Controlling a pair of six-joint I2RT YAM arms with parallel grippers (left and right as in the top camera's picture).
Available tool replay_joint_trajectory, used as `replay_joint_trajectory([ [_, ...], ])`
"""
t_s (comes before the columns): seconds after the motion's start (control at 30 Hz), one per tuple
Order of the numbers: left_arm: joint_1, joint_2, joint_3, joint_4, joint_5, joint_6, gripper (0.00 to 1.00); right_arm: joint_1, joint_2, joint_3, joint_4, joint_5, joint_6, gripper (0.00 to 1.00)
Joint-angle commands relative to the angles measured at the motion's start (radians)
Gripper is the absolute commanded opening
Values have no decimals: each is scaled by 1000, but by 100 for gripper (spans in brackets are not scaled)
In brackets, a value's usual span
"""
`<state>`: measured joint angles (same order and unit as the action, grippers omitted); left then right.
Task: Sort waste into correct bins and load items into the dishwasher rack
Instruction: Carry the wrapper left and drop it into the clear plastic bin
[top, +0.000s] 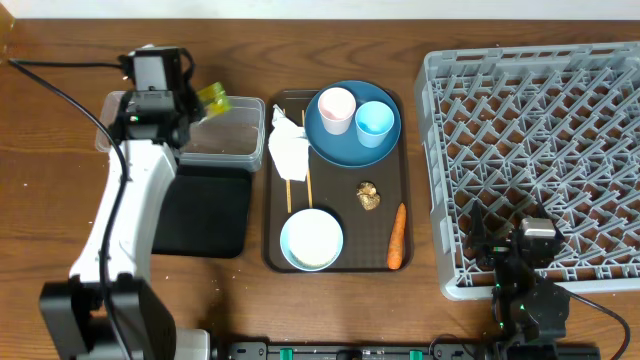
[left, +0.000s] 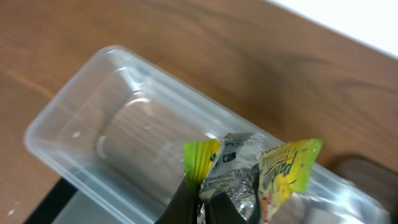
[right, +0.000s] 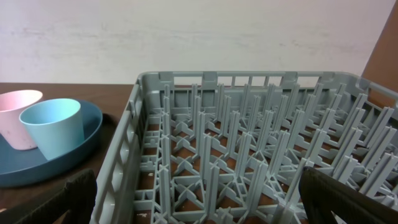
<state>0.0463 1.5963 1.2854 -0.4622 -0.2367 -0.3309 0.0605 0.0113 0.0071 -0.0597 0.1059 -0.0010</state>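
My left gripper (left: 208, 202) is shut on a yellow-green packet (left: 283, 174) with silver foil inside, held just above the clear plastic tub (left: 93, 124). From overhead the packet (top: 211, 97) hangs over the tub (top: 240, 140), with the black tray (top: 215, 215) just in front. On the brown serving tray, the dark-blue plate (top: 345, 145) carries the pink cup (top: 336, 108) and blue cup (top: 374, 122). The white tissue (top: 290, 152), chopsticks (top: 308, 185), brown lump (top: 368, 196), carrot (top: 397, 236) and bowl of rice (top: 312, 240) lie there too. My right gripper (right: 199, 205) is open over the grey rack (top: 540, 150).
The brown serving tray (top: 405, 180) sits between the bins and the rack. The rack (right: 249, 143) fills the right wrist view, with the plate (right: 74, 155) and both cups at its left. A black cable runs across the table's back left.
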Motion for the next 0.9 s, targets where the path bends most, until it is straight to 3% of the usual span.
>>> replay_joint_trajectory([
  [0.0,64,53,3,12,-23,24,6,-7,0,-2,-3,10,4,99],
  [0.37,155,188,3,57,-23,24,6,-7,0,-2,-3,10,4,99],
  [0.43,154,186,3,69,-23,24,10,-7,0,-2,-3,10,4,99],
  [0.47,154,185,3,74,-22,24,31,-7,0,-2,-3,10,4,99],
  [0.5,154,184,3,77,-22,24,43,-7,0,-2,-3,10,4,99],
  [0.6,154,183,3,80,-23,24,63,-7,0,-2,-3,10,4,99],
  [0.67,154,180,3,80,-23,24,82,-7,0,-2,-3,10,4,99],
  [0.73,154,169,4,85,-22,24,88,-7,0,-2,-3,10,4,99],
  [0.87,153,107,10,85,-15,23,91,-7,0,-2,-3,10,4,99],
])
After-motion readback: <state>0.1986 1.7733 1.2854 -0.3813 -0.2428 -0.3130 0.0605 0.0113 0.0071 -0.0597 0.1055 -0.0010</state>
